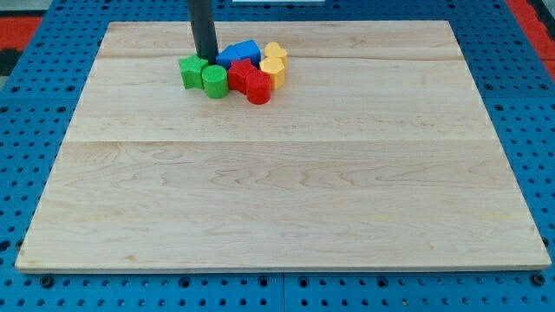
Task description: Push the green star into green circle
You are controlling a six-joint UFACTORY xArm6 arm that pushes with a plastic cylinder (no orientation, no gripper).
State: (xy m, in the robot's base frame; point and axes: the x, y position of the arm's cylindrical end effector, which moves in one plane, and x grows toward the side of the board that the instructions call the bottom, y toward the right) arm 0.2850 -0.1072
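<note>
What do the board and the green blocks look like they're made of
The board looks like pale unfinished wood: grain lines and plank seams show. The green star and green circle look like painted wood or matte plastic, solid colour, no grain; I cannot tell which.

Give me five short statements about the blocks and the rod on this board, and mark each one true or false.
1. My tip is at the cluster's upper left, right by the green star. True.
2. The green circle sits alone near the view's bottom edge. False: it is in the cluster near the view's top, right beside the green star.
3. A red cylinder stands at the cluster's lower right. True.
4. The yellow blocks are on the cluster's left side. False: they are on its right side.
5. The blue block lies at the view's bottom of the cluster. False: it is at the cluster's top, behind the red blocks.
</note>
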